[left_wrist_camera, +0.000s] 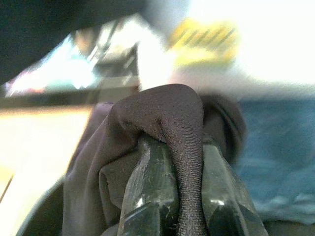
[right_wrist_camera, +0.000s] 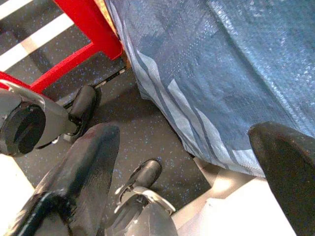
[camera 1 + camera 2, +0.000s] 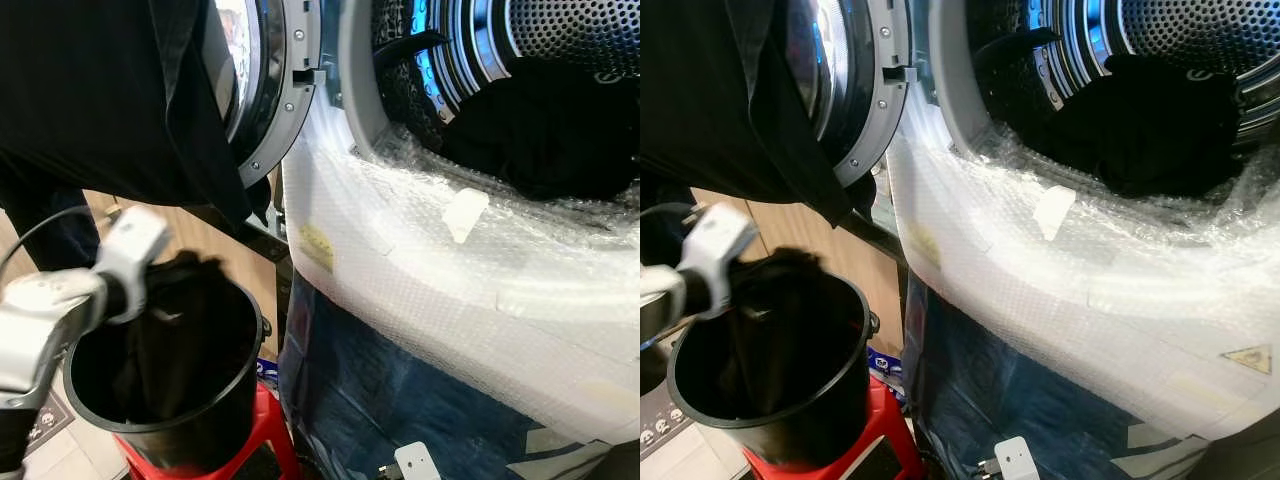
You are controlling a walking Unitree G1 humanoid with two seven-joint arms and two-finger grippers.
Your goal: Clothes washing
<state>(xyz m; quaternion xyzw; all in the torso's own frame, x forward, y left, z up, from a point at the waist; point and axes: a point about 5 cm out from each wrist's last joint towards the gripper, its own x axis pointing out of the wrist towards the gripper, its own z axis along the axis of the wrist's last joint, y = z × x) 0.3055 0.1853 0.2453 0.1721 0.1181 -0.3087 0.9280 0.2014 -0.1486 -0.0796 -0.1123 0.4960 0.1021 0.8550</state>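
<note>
A dark garment (image 1: 167, 147) was seen pinched between the jaws of the left gripper (image 3: 150, 275), held at the mouth of a black bucket (image 3: 190, 420) that stood on a red stool (image 3: 270, 440) beside the washing machine (image 3: 420, 260). Dark clothes (image 3: 1140, 130) were already lying inside the drum (image 3: 560, 40), whose door (image 3: 265, 100) stood open, so the loading was judged to be partly done. At least this one garment was left to be carried across to the drum; whether more remained in the bucket could not be told.

The pinch itself, cloth folded over and squeezed between the black fingers (image 1: 147, 196), was shown plainly by the left wrist view, whereas in the eye views it was blurred. The right gripper (image 2: 187, 177) was seen in its own wrist view hanging low over the speckled floor (image 2: 147, 128), its jaws spread and empty.
</note>
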